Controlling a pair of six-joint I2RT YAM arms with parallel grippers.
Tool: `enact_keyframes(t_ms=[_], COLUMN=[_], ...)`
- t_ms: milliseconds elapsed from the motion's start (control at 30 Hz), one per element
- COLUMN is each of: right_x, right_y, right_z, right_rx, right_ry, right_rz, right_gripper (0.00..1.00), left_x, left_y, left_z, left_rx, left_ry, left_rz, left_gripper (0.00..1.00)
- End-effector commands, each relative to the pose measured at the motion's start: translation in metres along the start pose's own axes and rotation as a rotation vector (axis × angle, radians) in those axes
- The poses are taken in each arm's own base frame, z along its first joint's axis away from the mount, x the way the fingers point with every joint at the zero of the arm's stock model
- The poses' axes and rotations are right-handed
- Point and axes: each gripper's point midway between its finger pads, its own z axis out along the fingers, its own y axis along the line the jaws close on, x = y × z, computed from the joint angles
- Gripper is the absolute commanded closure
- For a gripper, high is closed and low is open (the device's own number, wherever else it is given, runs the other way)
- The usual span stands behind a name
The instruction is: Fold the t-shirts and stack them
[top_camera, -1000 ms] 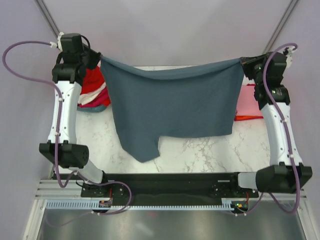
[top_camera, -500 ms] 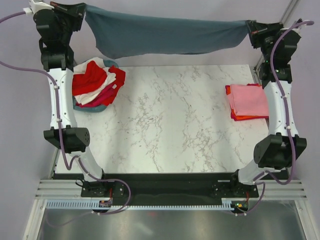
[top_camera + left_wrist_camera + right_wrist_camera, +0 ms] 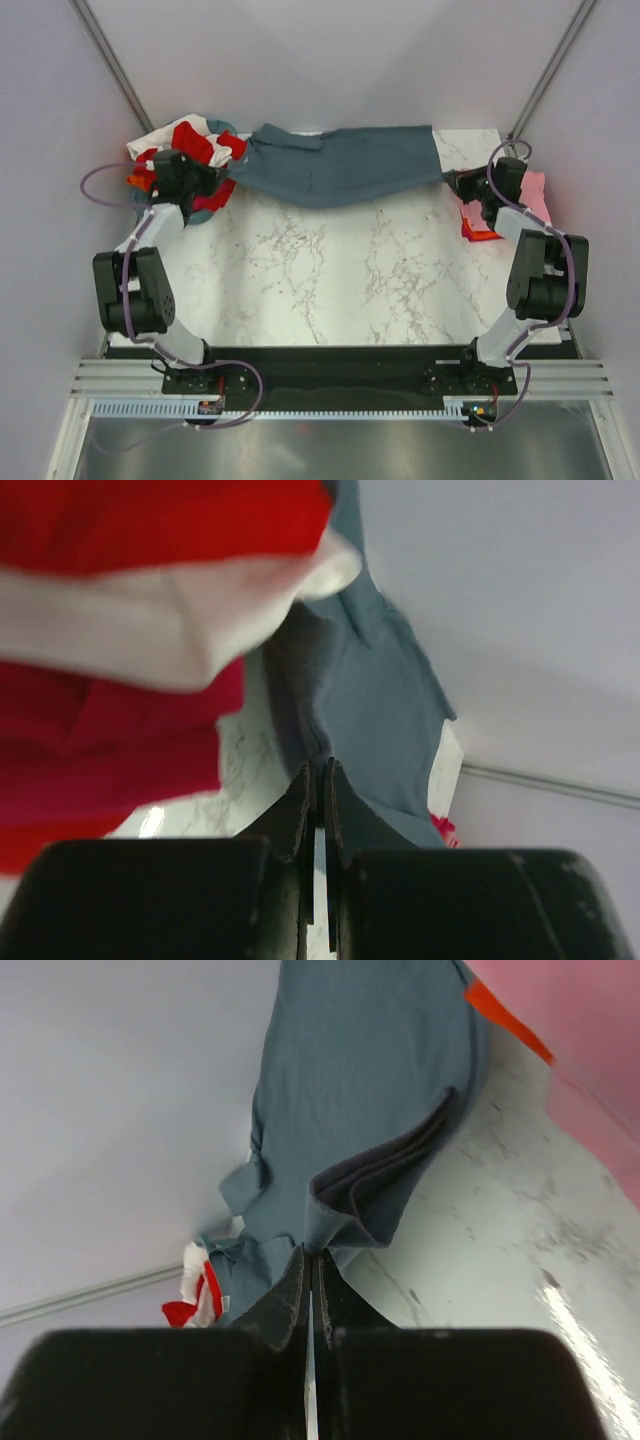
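**A robotics lab test cell**

The left arm (image 3: 150, 235) and right arm (image 3: 532, 262) are bolted to a black rail (image 3: 340, 362) on an aluminium frame (image 3: 330, 385), above a slotted cable duct (image 3: 330, 408). Plain pale walls (image 3: 330, 60) box in the marble-patterned worktop (image 3: 330, 270).

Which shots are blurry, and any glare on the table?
Top view: sharp, evenly lit. Left wrist view: red and white shirts near the lens are out of focus; small glare spot on the table. Right wrist view: blue-grey shirt crisp; glare streak on the table.
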Motion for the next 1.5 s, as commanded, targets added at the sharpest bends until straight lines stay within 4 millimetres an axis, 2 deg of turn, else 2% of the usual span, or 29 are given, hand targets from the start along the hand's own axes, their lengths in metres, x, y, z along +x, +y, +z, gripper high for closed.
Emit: enact_keyframes(t_ms=[0, 33, 100, 133, 167, 200, 233, 300, 367, 433, 500, 533, 567, 633, 733, 767, 900, 933, 1067, 1200, 1233, 1300, 1333, 1367, 1400, 1433, 1467], right_x=[0.003, 0.012, 0.018, 0.018, 0.024, 0.027, 0.032, 0.035, 0.037, 0.041, 0.041, 0.044, 0.045, 0.048, 0.05, 0.052, 0.057, 0.06, 0.058, 0.056, 0.058, 0.061, 0.063, 0.063, 0.063, 0.063, 0.059], right_y=[-0.008, -0.028, -0.048, -0.057, -0.073, -0.08, -0.092, -0.105, -0.12, -0.131, -0.132, -0.139, -0.139, -0.149, -0.161, -0.167, -0.18, -0.188, -0.198, -0.203, -0.205, -0.206, -0.207, -0.208, -0.206, -0.205, -0.203], right_z=[-0.004, -0.006, -0.011, -0.014, -0.021, -0.025, -0.034, -0.045, -0.061, -0.072, -0.081, -0.086, -0.091, -0.098, -0.107, -0.112, -0.123, -0.129, -0.147, -0.162, -0.167, -0.17, -0.172, -0.173, -0.174, -0.176, -0.178], right_rx=[-0.058, -0.035, -0.009, 0.006, 0.035, 0.05, 0.081, 0.116, 0.173, 0.217, 0.238, 0.271, 0.28, 0.33, 0.375, 0.386, 0.426, 0.46, 0.514, 0.543, 0.538, 0.529, 0.523, 0.522, 0.518, 0.519, 0.527], right_ry=[0.004, 0.017, 0.023, 0.016, 0.021, 0.022, 0.021, 0.01, -0.015, -0.012, -0.017, 0.0, 0.001, 0.005, -0.007, -0.01, -0.021, -0.013, -0.064, -0.121, -0.134, -0.143, -0.149, -0.151, -0.152, -0.151, -0.168], right_rz=[-0.097, -0.095, -0.1, -0.097, -0.087, -0.09, -0.088, -0.108, -0.116, -0.138, -0.163, -0.175, -0.185, -0.189, -0.204, -0.205, -0.207, -0.201, -0.207, -0.19, -0.173, -0.158, -0.149, -0.149, -0.15, -0.153, -0.171], right_gripper=[1.0, 1.0, 1.0, 1.0, 1.0, 1.0, 1.0, 1.0, 1.0, 1.0, 1.0, 1.0, 1.0, 1.0, 1.0, 1.0, 1.0, 1.0, 1.0, 1.0, 1.0, 0.94, 0.81, 0.73, 0.57, 0.53, 0.5], left_x=[-0.012, -0.002, 0.012, 0.028, 0.03, 0.04, 0.043, 0.047, 0.06, 0.068, 0.078, 0.085, 0.085, 0.098, 0.104, 0.104, 0.123, 0.126, 0.136, 0.136, 0.131, 0.127, 0.125, 0.124, 0.123, 0.122, 0.121], left_y=[-0.034, -0.027, -0.003, 0.023, 0.025, 0.043, 0.048, 0.05, 0.064, 0.069, 0.082, 0.089, 0.093, 0.115, 0.142, 0.146, 0.177, 0.181, 0.197, 0.209, 0.21, 0.217, 0.217, 0.218, 0.218, 0.217, 0.216], left_z=[-0.047, -0.052, -0.057, -0.059, -0.068, -0.071, -0.075, -0.086, -0.091, -0.099, -0.105, -0.111, -0.113, -0.123, -0.133, -0.136, -0.144, -0.145, -0.152, -0.166, -0.17, -0.176, -0.177, -0.178, -0.18, -0.18, -0.181], left_rx=[0.155, 0.141, 0.092, 0.042, 0.045, 0.012, -0.001, -0.001, -0.038, -0.054, -0.089, -0.103, -0.111, -0.188, -0.294, -0.307, -0.385, -0.393, -0.434, -0.478, -0.486, -0.523, -0.521, -0.528, -0.538, -0.545, -0.547], left_ry=[-0.135, -0.126, -0.125, -0.1, -0.114, -0.099, -0.1, -0.099, -0.056, -0.029, 0.004, 0.013, 0.004, 0.035, 0.03, 0.021, 0.042, 0.047, 0.043, -0.001, -0.039, -0.076, -0.085, -0.092, -0.092, -0.088, -0.086], left_rz=[0.088, 0.082, 0.06, 0.049, 0.049, 0.04, 0.04, 0.05, 0.063, 0.074, 0.069, 0.064, 0.064, 0.047, 0.04, 0.042, -0.026, -0.042, -0.094, -0.114, -0.113, -0.116, -0.111, -0.107, -0.104, -0.093, -0.082], left_gripper=[0.98, 0.98, 0.98, 0.98, 0.98, 0.98, 0.98, 0.98, 0.98, 0.98, 0.98, 0.98, 0.98, 0.98, 0.98, 0.98, 0.98, 0.98, 0.98, 0.98, 0.98, 0.96, 0.95, 0.92, 0.79, 0.67, 0.49])
